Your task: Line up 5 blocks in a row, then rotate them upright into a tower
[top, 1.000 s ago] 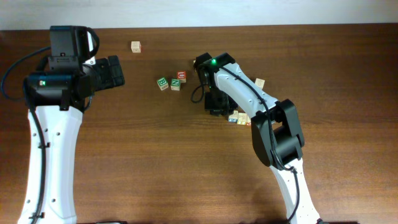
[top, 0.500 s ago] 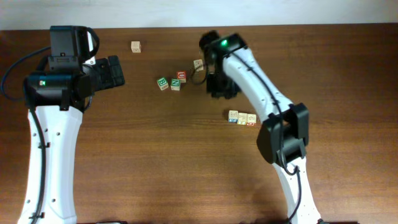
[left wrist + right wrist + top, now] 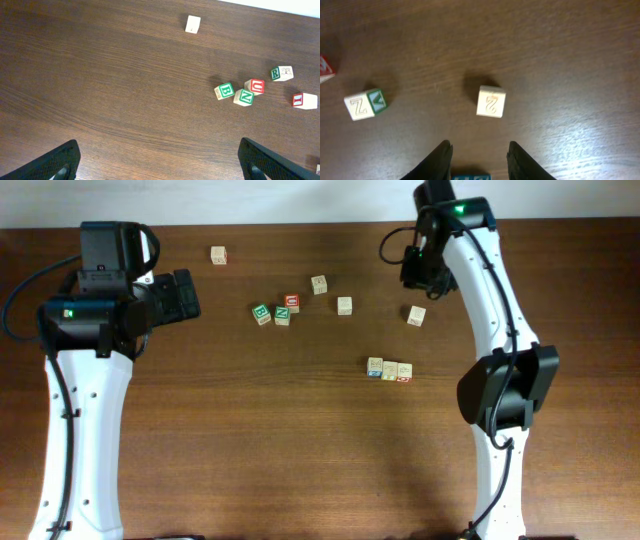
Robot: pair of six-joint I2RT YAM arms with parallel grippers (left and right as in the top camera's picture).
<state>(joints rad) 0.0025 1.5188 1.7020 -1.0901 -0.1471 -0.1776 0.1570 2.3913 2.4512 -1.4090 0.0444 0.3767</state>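
Several pale wooden letter blocks lie on the brown table. A green B block point(image 3: 262, 314), an N block point(image 3: 283, 315) and a red U block point(image 3: 292, 302) cluster left of centre. Two more blocks point(image 3: 319, 284) point(image 3: 344, 305) lie apart to their right. My right gripper point(image 3: 413, 278) hangs at the back right, open and empty. In the right wrist view a Z block point(image 3: 491, 101) lies beyond its open fingers point(image 3: 480, 147), and a blue-printed block point(image 3: 471, 177) shows at the bottom edge between them. My left gripper point(image 3: 188, 295) point(image 3: 162, 165) stands wide open, left of the cluster point(image 3: 243, 96).
A lone block point(image 3: 218, 255) sits at the back left. Another block point(image 3: 416, 315) lies below my right gripper. A row of three blocks point(image 3: 389, 370) lies right of centre. The table's far edge point(image 3: 300, 224) meets a pale wall.
My right arm has swung from the table's middle to the back right, leaving a block beside the cluster, and its jaws have widened. The left arm has not moved.
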